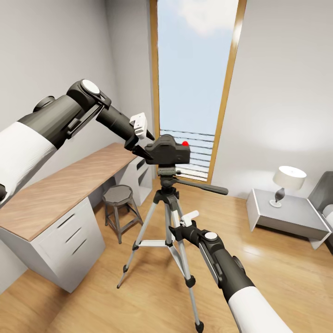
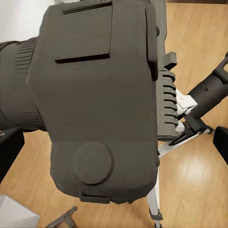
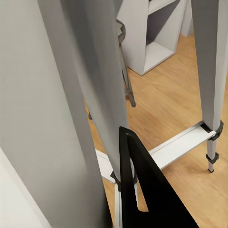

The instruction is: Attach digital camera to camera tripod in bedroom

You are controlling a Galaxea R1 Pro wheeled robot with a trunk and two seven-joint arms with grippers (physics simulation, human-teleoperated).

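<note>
- The digital camera [image 1: 167, 150] sits right over the head of the camera tripod [image 1: 167, 185], red button up and lens pointing toward the window. It looks level and centred there so that its base can meet the mount. Whether it is already seated, I cannot tell.
- The left gripper [image 1: 144, 151] is by the camera on the desk side, jaws wide open and not gripping it; in the left wrist view the camera [image 2: 97, 102] crowds the lens.
- The right gripper [image 1: 177, 230] is low among the tripod's silver legs [image 3: 92, 95], probably to steady the stand. I cannot tell how its jaws stand.
- The tripod stands on the plank floor [image 1: 268, 268] before the tall window [image 1: 196, 83], with the stool [image 1: 118, 196] and desk [image 1: 60, 192] beside it.
</note>
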